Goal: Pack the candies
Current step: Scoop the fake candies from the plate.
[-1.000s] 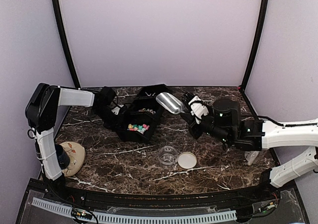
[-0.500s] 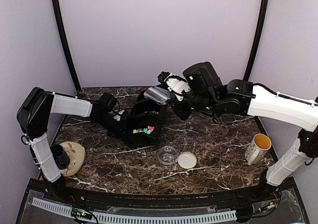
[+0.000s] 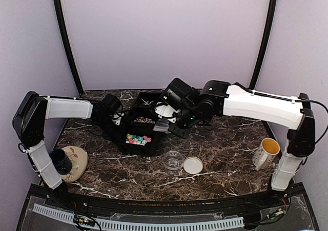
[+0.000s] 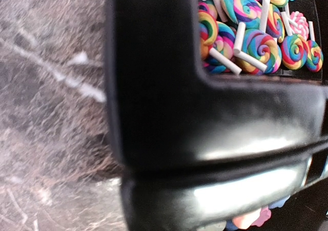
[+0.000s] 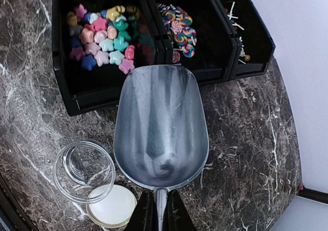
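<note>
the right gripper (image 5: 159, 213), clenched on the handle of the empty scoop (image 5: 161, 133), now hangs beside the bin (image 5: 87, 100) after swinging in from the right, while the left gripper (image 3: 119, 122) clamps the bin's rim, so the candies (image 5: 102, 41) lie inside, unscooped.

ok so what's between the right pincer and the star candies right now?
The empty metal scoop, held in the right pincer, then the black bin's near wall; the star candies lie just past it. The right wrist view shows this.
</note>
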Robot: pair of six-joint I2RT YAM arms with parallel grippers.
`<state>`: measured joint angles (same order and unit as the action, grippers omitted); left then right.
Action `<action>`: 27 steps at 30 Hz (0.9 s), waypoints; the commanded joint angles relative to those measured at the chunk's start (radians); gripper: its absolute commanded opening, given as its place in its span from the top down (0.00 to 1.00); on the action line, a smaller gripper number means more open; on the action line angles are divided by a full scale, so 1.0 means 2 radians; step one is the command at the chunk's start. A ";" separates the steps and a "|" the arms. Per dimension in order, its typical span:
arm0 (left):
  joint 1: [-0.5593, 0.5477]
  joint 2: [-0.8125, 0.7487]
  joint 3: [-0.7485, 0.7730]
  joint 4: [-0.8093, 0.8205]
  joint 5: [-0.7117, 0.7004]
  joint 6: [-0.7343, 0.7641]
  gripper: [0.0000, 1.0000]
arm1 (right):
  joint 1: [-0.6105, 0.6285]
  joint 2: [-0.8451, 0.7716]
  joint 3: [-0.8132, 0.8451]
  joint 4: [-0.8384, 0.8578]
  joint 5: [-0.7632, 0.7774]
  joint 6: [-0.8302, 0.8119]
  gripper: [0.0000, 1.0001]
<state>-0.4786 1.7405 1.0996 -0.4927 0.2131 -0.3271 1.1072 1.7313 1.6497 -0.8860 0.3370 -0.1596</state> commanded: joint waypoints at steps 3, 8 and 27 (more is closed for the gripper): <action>-0.019 -0.033 0.039 0.027 -0.055 0.041 1.00 | 0.009 0.055 0.056 -0.052 -0.014 -0.013 1.00; -0.028 -0.033 0.035 0.024 -0.095 0.040 1.00 | 0.015 0.081 0.085 -0.070 -0.035 -0.019 1.00; -0.033 -0.046 0.048 0.019 -0.157 0.045 1.00 | 0.030 0.202 0.174 -0.115 -0.054 -0.019 1.00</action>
<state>-0.5392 1.7405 1.1301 -0.5777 -0.0372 -0.2592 1.1587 2.0819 1.9247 -1.0595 0.2249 -0.2081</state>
